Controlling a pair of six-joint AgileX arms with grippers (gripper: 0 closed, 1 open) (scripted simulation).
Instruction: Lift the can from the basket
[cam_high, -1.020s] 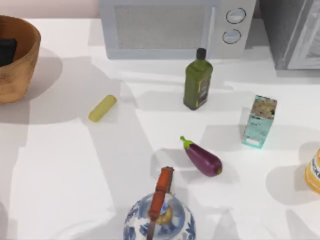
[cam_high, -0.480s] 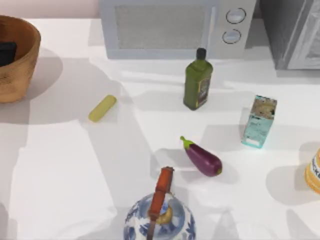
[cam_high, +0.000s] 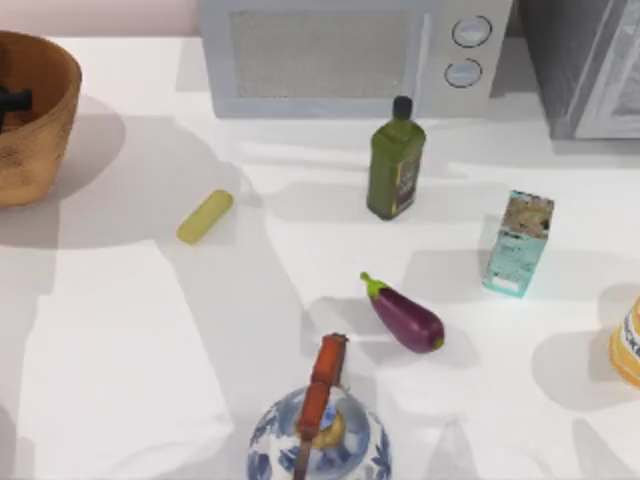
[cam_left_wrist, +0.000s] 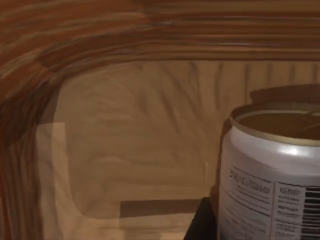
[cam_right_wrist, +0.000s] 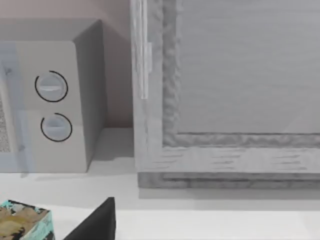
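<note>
Left gripper (cam_high: 8, 100) inside the basket (cam_high: 50, 120).
The can (cam_left_wrist: 272, 175) stands upright beside it; finger state cannot be told.

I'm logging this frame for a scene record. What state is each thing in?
can: upright inside the basket, not lifted
basket: upright at the table's far left edge
left hand: down inside the basket
green bottle: upright, capped
eggplant: lying on its side
yellow-green stick: lying flat
teal carton: standing upright
microwave: door closed
</note>
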